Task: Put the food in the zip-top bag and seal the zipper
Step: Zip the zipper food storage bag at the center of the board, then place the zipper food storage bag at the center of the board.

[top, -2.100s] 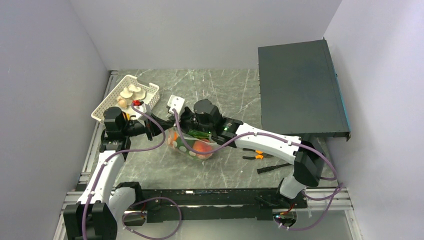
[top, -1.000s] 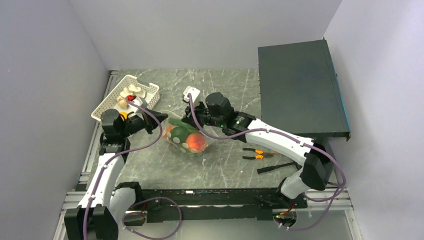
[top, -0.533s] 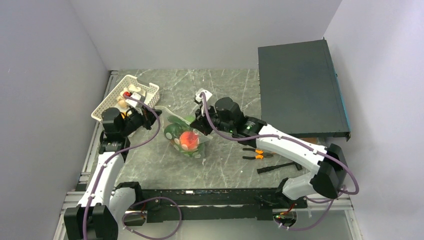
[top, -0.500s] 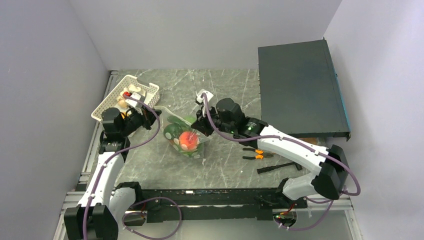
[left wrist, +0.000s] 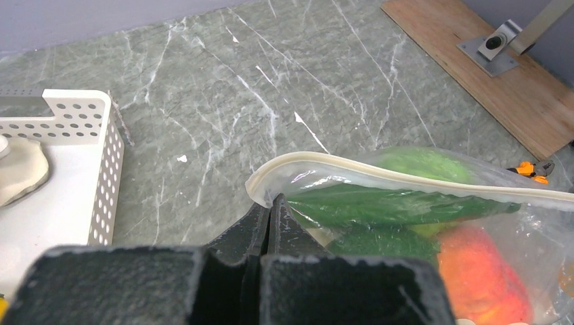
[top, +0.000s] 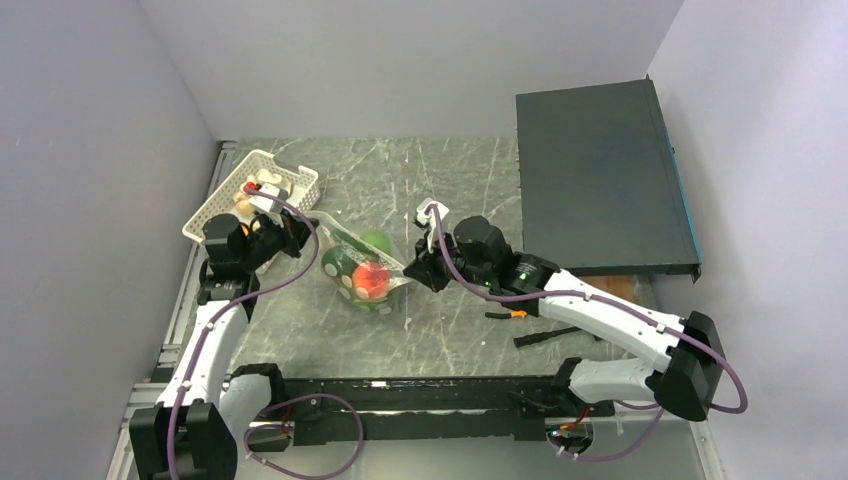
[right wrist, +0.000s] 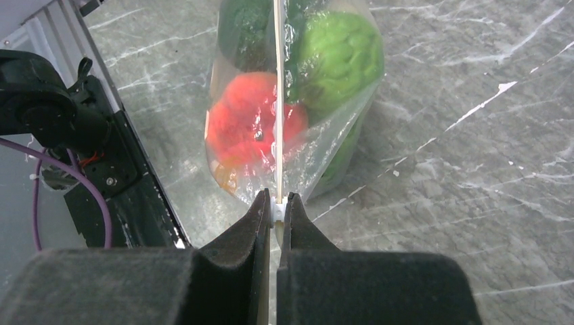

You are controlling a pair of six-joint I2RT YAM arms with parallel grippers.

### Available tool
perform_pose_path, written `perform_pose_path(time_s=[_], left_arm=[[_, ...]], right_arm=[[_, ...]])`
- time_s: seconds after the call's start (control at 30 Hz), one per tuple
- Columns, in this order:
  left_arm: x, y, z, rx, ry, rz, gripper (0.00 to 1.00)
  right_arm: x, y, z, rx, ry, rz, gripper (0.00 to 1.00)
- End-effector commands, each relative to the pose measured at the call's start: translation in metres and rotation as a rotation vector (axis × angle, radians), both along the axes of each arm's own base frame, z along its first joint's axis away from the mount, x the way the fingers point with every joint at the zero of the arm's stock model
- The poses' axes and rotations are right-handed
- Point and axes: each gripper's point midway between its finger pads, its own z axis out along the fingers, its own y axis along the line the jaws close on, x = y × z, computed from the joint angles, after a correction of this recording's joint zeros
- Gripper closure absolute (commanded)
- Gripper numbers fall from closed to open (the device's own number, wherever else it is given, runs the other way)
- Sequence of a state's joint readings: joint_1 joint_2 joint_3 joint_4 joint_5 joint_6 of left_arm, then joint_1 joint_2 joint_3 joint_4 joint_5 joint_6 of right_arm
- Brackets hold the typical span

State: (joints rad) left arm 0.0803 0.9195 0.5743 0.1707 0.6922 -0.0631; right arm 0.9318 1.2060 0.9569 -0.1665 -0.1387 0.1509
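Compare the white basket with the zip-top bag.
The white basket is opaque, rigid and perforated; the zip-top bag is clear and crinkly. The basket rests on the table; the bag is held by the left end effector and the right end effector, both pinching its zipper. The basket holds pale mushrooms; the bag holds a red-orange fruit and green produce. Both contain food.

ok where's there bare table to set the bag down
Bare marble: the far strip between the white basket and the black box, and the near strip between the bag and the front rail. Crowded right of the bag: right arm, pliers.
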Motion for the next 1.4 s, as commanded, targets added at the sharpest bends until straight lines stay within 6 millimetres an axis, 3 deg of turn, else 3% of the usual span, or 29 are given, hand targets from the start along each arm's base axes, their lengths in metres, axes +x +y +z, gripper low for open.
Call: perform_pose_path(time_s=[0.0,0.17,0.5,0.67,0.77,1.07,1.27,1.37], left_arm=[[0.011,0.01,0.028,0.031,-0.103,0.035,1.0],[0.008,0.007,0.03,0.026,-0.112,0.013,1.0],[0.006,0.004,0.032,0.02,-0.113,-0.007,1.0],[0.005,0.002,0.033,0.016,-0.117,-0.019,1.0],[0.004,0.001,0.032,0.014,-0.115,-0.025,1.0],[0.003,-0.006,0.031,0.013,-0.102,-0.082,1.0],[0.001,-0.008,0.031,0.017,-0.1,-0.1,1.0],[0.001,-0.009,0.033,0.017,-0.11,-0.107,1.0]], right_arm=[[-0.005,-0.004,0.009,0.029,0.001,-0.001,1.0],[-0.004,-0.004,0.018,0.048,-0.022,0.0,0.83],[-0.001,0.0,0.048,0.083,-0.052,0.005,0.74],[0.005,0.002,0.051,0.086,-0.06,-0.014,0.53],[0.013,0.008,0.053,0.089,-0.068,-0.035,0.46],[0.058,0.053,0.044,0.006,-0.093,-0.042,0.41],[0.057,0.088,0.036,0.072,-0.019,0.038,0.42],[0.06,0.094,0.033,0.075,0.012,0.031,0.5]])
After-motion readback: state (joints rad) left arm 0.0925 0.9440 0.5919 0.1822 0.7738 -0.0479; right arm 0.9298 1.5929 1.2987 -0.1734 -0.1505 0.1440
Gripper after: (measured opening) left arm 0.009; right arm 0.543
